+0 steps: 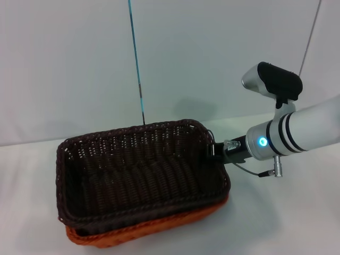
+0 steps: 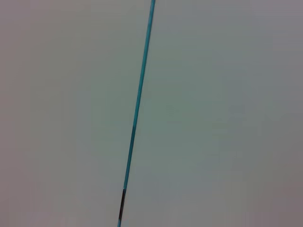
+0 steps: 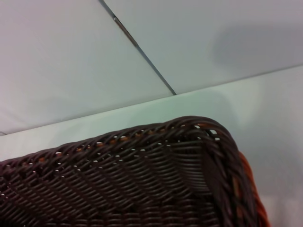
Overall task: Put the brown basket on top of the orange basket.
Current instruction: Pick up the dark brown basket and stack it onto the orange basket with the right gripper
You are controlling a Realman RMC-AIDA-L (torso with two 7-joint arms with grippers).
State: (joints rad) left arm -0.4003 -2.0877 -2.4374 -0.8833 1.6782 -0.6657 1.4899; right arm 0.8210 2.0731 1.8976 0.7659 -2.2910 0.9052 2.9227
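The brown basket (image 1: 138,170) sits nested on top of the orange basket (image 1: 159,228), whose orange rim shows only below its front and right sides. Both stand on the white table, left of centre in the head view. My right gripper (image 1: 212,151) is at the brown basket's right rim, with the white arm reaching in from the right. The right wrist view shows a corner of the brown basket (image 3: 142,179) up close, with a strip of the orange basket (image 3: 251,179) beside it. My left gripper is out of view.
The white table (image 1: 287,212) stretches to the right of the baskets. A pale wall stands behind, with a thin teal line (image 1: 137,64) running down it. The left wrist view shows only that teal line (image 2: 137,109) on the wall.
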